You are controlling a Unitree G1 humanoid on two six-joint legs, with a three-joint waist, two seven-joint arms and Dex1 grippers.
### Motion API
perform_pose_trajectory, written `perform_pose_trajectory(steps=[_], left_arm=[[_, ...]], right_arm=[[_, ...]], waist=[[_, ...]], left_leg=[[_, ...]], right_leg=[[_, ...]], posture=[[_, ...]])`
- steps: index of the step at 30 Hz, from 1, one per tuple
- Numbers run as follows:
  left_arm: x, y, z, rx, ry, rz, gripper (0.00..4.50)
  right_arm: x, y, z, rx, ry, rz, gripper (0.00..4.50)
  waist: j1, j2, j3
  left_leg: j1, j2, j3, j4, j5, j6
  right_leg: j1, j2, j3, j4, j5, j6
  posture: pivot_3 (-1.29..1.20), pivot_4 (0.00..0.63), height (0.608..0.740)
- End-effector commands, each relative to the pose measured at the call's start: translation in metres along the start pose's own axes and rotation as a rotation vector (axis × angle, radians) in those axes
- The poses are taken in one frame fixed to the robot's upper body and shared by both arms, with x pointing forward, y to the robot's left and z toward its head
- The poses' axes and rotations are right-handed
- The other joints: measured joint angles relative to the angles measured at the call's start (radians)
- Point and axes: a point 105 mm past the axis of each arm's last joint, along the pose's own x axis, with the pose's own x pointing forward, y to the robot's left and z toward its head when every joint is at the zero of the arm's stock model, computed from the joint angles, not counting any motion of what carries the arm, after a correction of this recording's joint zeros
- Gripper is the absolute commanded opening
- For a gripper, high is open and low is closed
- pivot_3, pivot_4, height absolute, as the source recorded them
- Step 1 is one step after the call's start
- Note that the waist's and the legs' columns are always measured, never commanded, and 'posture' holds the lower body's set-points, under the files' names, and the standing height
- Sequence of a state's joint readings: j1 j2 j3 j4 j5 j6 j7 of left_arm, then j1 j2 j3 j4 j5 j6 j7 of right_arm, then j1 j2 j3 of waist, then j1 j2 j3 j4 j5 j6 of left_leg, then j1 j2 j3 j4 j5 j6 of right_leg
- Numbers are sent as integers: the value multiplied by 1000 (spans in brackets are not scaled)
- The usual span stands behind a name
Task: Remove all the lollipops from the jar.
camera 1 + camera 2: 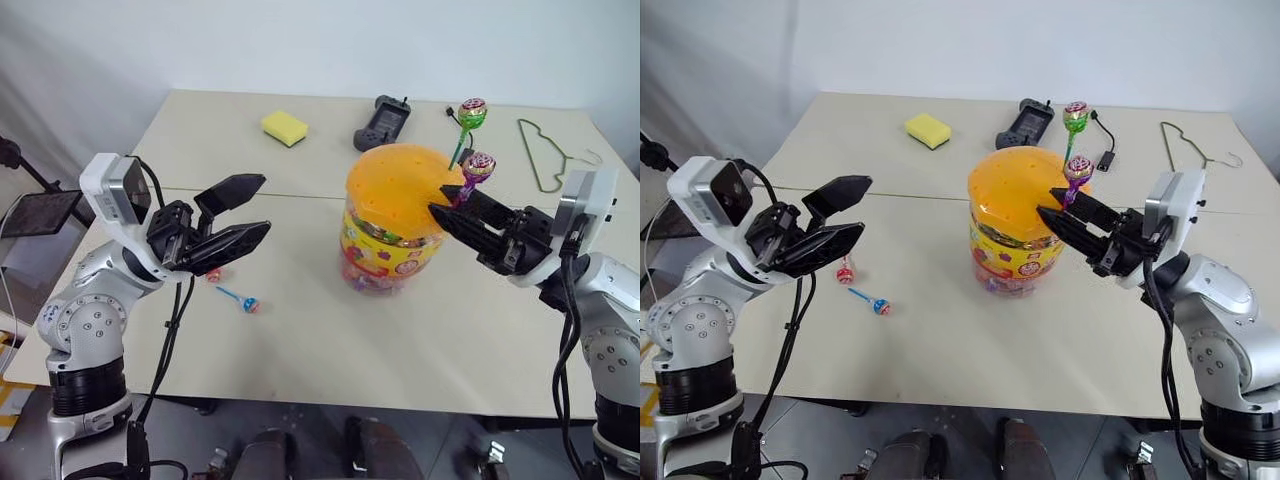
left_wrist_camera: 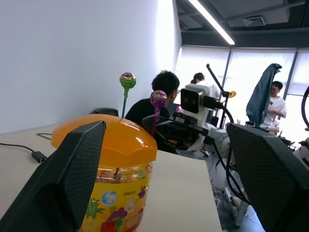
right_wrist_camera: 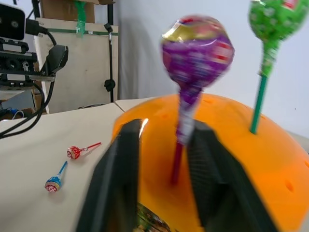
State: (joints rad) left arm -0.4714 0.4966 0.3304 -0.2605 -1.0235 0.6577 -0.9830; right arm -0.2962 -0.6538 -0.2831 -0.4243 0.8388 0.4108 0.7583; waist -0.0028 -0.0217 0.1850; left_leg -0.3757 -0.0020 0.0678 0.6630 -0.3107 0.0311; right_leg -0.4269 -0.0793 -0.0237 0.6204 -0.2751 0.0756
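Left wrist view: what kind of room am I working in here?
Probably an office or robotics lab: ceiling strip lights, big blinded windows, and people seated behind the pale table that holds the jar.

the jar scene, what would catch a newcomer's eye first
The jar, with its bright orange domed lid, stands mid-table with a purple lollipop and a green lollipop standing up from holes in its lid. The right pincer has its fingers on either side of the purple one's stick. The left pincer hangs open above a red lollipop and a blue lollipop lying on the table.
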Motion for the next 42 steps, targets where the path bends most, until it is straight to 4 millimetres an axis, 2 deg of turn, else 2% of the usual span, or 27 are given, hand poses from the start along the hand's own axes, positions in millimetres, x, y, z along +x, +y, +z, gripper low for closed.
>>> perform_pose_trajectory(steps=[1,7,9,11,14,17,19,23,28,29,30,34,39,40,42], left_arm=[[8,-4,7,30,-13,-48,4252],[6,2,6,11,-4,-52,4252],[8,2,-1,28,51,-84,4252],[10,1,-13,56,140,-123,4252],[8,-3,-33,123,263,-188,4252],[6,-8,-47,135,335,-242,4252],[10,-8,-52,152,337,-253,4252],[12,-9,-54,149,321,-253,4252],[13,-4,-49,173,301,-194,4252],[13,-2,-46,177,291,-180,4252],[13,-2,-44,174,284,-172,4252],[12,-2,-42,164,263,-155,4252],[11,0,-36,141,212,-123,4252],[11,2,-30,127,166,-100,4252],[11,20,-5,76,-29,36,4252]], right_arm=[[-3,-3,19,-24,-78,0,143],[-10,-9,48,-6,-182,8,62],[-21,-25,68,38,-201,-42,62],[-43,-48,77,53,-132,-160,62],[-82,-79,47,45,168,-354,62],[-131,-105,-2,8,637,-564,62],[-161,-111,-32,-15,894,-602,62],[-185,-103,-69,25,1044,-521,62],[-205,-102,-88,70,1122,-534,62],[-206,-101,-90,84,1125,-536,62],[-209,-100,-92,97,1135,-545,265],[-209,-99,-87,66,1114,-525,1415],[-177,-106,-60,68,851,-533,3099],[-158,-102,-48,71,730,-474,3436],[-100,-81,-2,22,308,-278,3436]], waist=[[0,0,0],[1,0,0],[0,0,0],[5,1,1],[18,1,1],[14,1,0],[6,1,0],[-6,2,1],[-1,3,1],[0,3,1],[0,3,1],[2,3,1],[0,3,1],[-1,3,1],[-3,3,1]], left_leg=[[0,0,0,0,0,0],[0,0,0,0,0,0],[0,0,0,0,0,0],[0,0,1,0,0,0],[-1,-1,0,0,0,1],[-1,0,2,-2,-1,2],[-2,-1,3,-2,-1,3],[-2,-1,4,-1,-2,7],[-1,0,4,-1,-1,5],[-1,0,4,-1,-1,5],[0,0,4,0,-1,5],[0,0,4,0,-1,5],[0,0,4,1,0,4],[0,0,4,1,0,4],[0,1,4,0,0,3]], right_leg=[[0,0,0,0,0,0],[0,0,0,0,0,0],[0,0,0,0,0,0],[0,0,0,0,0,0],[1,-1,0,-4,0,0],[2,-1,1,-9,0,-1],[1,-2,3,-10,0,-1],[1,-1,4,-9,0,0],[-1,1,3,-3,0,1],[-1,1,3,-3,0,1],[-1,1,3,-2,0,1],[0,1,3,-2,0,1],[0,1,3,-2,1,1],[0,1,3,-2,1,1],[0,2,3,-1,1,1]], posture=[[0,150,740],[0,150,740],[0,150,740],[0,150,740],[0,150,740],[0,150,740],[0,150,740],[0,150,740],[0,150,740],[0,150,740],[0,150,740],[0,150,740],[0,150,740],[0,150,740],[0,150,740]])
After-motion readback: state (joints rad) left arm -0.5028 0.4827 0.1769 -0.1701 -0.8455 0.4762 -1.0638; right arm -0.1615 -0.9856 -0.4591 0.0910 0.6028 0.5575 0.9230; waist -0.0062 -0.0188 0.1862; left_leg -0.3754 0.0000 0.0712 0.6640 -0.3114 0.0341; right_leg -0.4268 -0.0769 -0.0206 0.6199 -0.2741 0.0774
